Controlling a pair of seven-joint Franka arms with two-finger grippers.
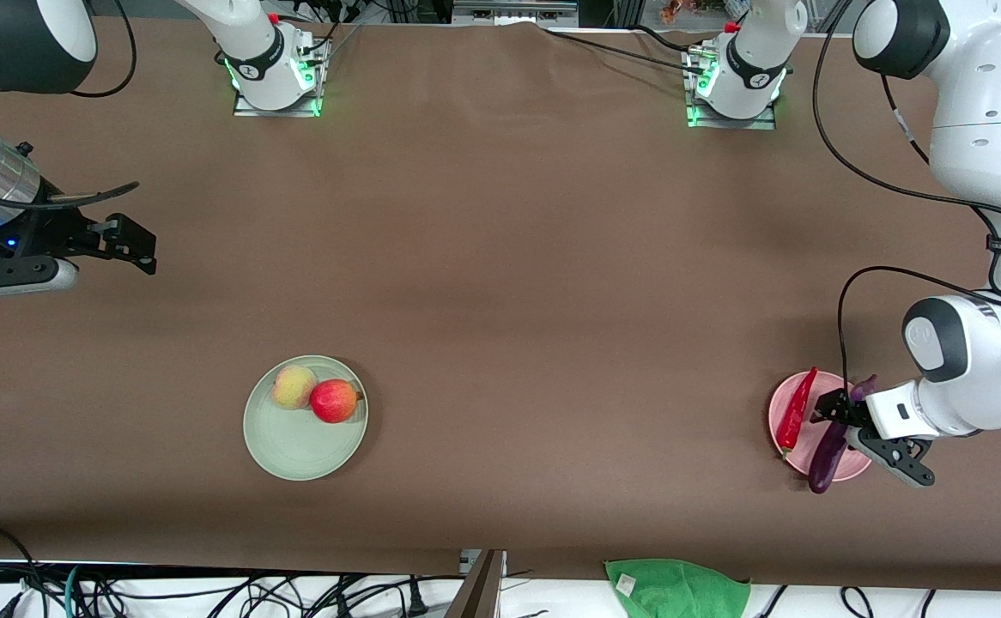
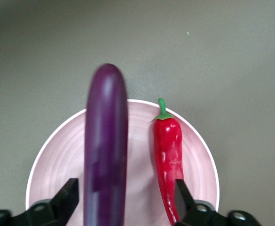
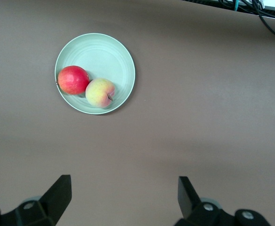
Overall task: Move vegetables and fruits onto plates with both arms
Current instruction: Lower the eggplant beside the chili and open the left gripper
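Note:
The purple eggplant (image 1: 827, 455) lies across the pink plate (image 1: 778, 412) with one end over the rim, beside the red chili pepper (image 1: 797, 410). My left gripper (image 1: 865, 433) hangs open just over this plate. In the left wrist view the eggplant (image 2: 106, 141) lies between its spread fingers without touching them, and the chili (image 2: 168, 150) lies by one finger on the plate (image 2: 57, 155). The peach (image 1: 294, 386) and the red fruit (image 1: 334, 401) sit on the green plate (image 1: 294, 446). My right gripper (image 1: 144, 249) is open and empty, waiting over the right arm's end of the table.
A green cloth (image 1: 676, 588) lies at the table edge nearest the front camera. Cables run along that edge. The right wrist view shows the green plate (image 3: 104, 52) with the peach (image 3: 100, 92) and the red fruit (image 3: 73, 80).

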